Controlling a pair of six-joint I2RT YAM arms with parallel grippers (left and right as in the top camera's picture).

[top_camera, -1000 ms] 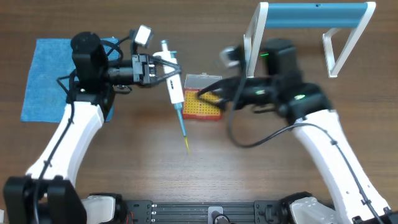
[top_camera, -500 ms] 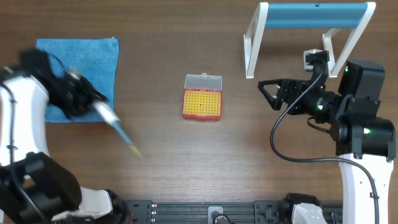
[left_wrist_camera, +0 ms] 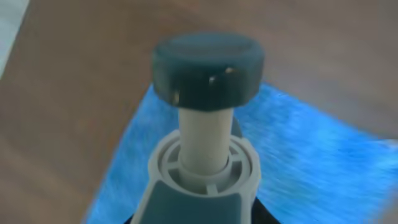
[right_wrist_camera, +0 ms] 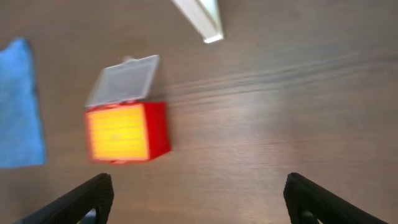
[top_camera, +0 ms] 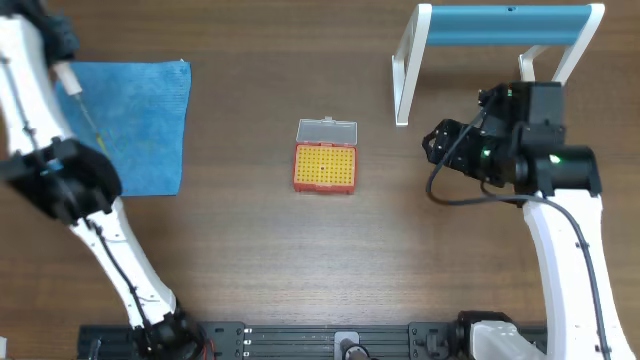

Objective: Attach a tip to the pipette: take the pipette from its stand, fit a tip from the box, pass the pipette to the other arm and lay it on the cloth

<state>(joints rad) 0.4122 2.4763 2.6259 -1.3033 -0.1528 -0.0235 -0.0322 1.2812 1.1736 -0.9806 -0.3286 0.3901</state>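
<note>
Left gripper (top_camera: 57,52), at the upper left of the frame, is mine and clasps the pipette (top_camera: 76,95) near its head, tip end slanting down over the blue cloth (top_camera: 145,120), ready for laying; my right gripper (right_wrist_camera: 199,202) hangs wide and empty at right, clear of the tip box (top_camera: 325,165).

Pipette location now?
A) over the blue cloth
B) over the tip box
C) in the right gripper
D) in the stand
A: the top view shows the pipette over the blue cloth, far from the tip box; the right gripper is open, holding nothing.
</note>
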